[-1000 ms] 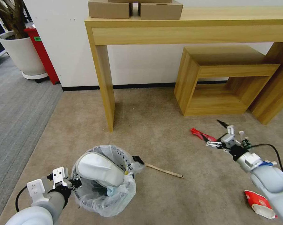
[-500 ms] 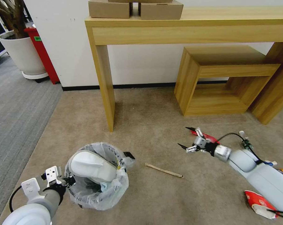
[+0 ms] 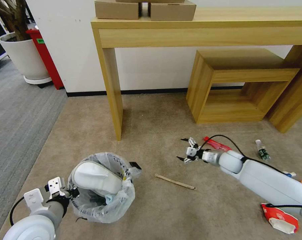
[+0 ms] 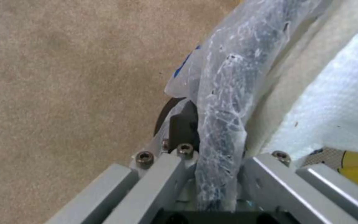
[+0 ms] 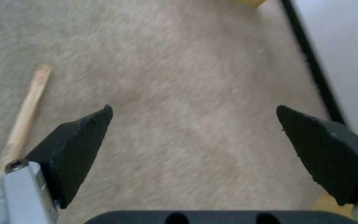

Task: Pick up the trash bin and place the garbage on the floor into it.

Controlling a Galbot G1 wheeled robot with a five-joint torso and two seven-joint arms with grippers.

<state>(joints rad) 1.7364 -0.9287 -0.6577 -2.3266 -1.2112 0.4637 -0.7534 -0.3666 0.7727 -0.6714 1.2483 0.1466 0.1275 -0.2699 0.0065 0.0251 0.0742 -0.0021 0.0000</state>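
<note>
Nearest, low at the left: left gripper (image 3: 69, 193) clamped on the rim of the trash bin (image 3: 102, 213), with the clear bag (image 4: 224, 102) pinched between the fingers, as seen from the left wrist. Inside the bin, a white slipper (image 3: 96, 178) lying across the top, some other litter under it.

Just to the right of the bin, on the carpet: the wooden stick (image 3: 174, 181), flat, touching nothing. Farther right of the bin and close to the robot: the red-white cup (image 3: 279, 218), lying crushed beside the right arm.

Beyond the stick, seen from the bin: right gripper (image 3: 184, 150), wide open and holding nothing, above bare carpet. In the right wrist view, stick (image 5: 25, 115) off to one side of the black fingertips (image 5: 85, 130), not between them.

Farther from the bin: red wrapper (image 3: 217, 144) just behind the right wrist, then the small bottle (image 3: 262, 151) well apart from it. Farthest: the leg of the wooden desk (image 3: 112, 86) and the wall.

Step in hand, by judgement: bin already held, collecting of the garbage under way, open claw likely seeking the stick. Next move needs: bringing the claw over the stick, turning across its length, lowering until the tips reach the carpet, then closing. Thin and flat thing, so easy to miss.
</note>
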